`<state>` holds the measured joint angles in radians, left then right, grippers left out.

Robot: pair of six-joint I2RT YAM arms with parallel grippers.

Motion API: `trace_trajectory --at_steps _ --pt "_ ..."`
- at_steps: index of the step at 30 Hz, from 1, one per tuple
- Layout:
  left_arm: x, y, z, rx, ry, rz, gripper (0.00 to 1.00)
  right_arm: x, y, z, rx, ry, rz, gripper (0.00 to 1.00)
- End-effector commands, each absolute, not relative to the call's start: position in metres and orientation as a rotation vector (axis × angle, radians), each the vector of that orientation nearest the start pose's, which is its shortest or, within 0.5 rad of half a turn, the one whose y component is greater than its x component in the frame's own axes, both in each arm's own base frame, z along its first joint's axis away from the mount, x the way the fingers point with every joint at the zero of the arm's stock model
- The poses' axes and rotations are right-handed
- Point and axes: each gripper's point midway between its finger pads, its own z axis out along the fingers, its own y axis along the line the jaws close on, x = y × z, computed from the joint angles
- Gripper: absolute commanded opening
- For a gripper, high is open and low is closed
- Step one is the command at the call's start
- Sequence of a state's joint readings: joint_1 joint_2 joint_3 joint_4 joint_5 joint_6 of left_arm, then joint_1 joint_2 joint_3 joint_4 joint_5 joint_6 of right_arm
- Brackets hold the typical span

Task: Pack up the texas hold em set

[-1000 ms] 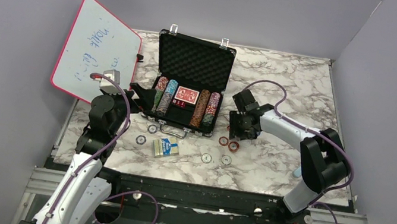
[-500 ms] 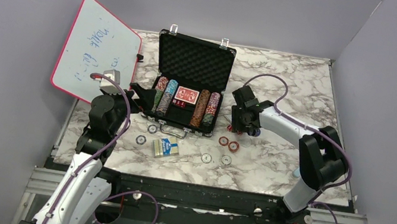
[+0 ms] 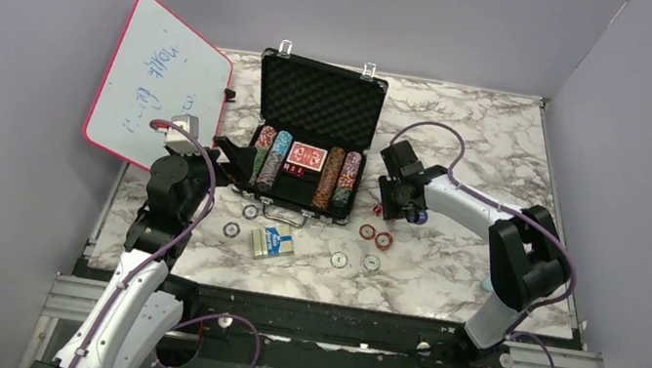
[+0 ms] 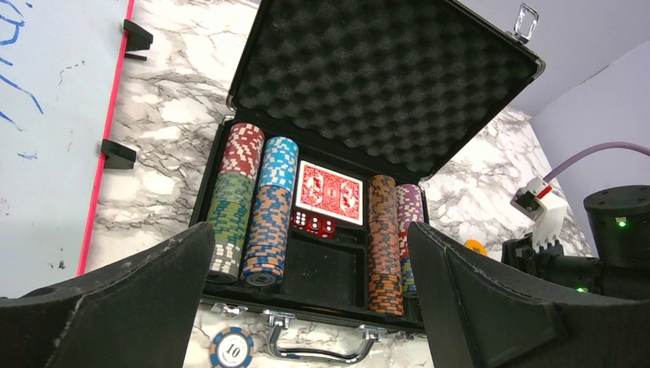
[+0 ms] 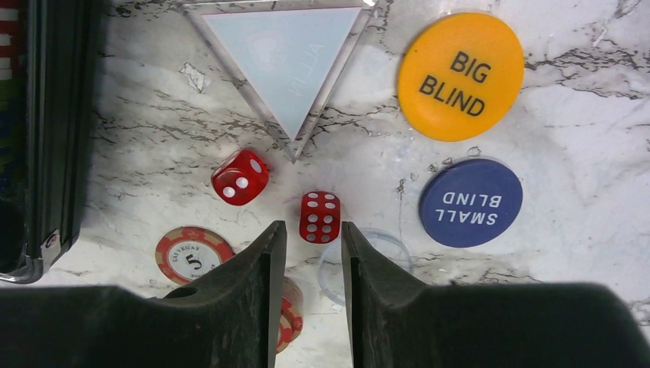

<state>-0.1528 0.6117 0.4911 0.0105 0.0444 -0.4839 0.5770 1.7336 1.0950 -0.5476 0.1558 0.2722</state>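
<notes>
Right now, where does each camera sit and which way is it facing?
Top: above and behind the bases, looking down on the table; left arm and right arm show.
Left wrist: well above the table, facing the open case; spread left jaws frame the bottom.
Right wrist: over the table, looking straight down at a die; close-set right jaws show.
Shared: the orange button shows in both wrist views.

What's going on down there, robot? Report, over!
Left end effector open, empty, facing open briefcase. Right end effector barely open, tips at red die. Second die, Big Blind button, Small Blind button loose on table. Nothing blocking.
</notes>
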Motion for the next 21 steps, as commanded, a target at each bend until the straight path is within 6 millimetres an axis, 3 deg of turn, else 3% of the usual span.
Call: trace_trajectory --at_steps 1,7,12,21 --pt "0.289 -0.076 0.238 -0.208 1.662 -0.527 0.99 0.308 0.187 0.029 -0.400 2.698 0.065 0.34" --pt "0.290 -0.076 0.236 -0.213 1.667 -0.522 0.99 0.311 0.180 0.029 -0.340 2.692 0.005 0.35" --pt "0.290 -0.075 0.237 -0.214 1.663 -0.522 0.99 0.314 0.189 0.033 -0.340 2.656 0.083 0.33" --pt "0.289 -0.075 0.238 -0.216 1.660 -0.523 0.99 0.317 0.189 0.034 -0.300 2.645 0.077 0.20"
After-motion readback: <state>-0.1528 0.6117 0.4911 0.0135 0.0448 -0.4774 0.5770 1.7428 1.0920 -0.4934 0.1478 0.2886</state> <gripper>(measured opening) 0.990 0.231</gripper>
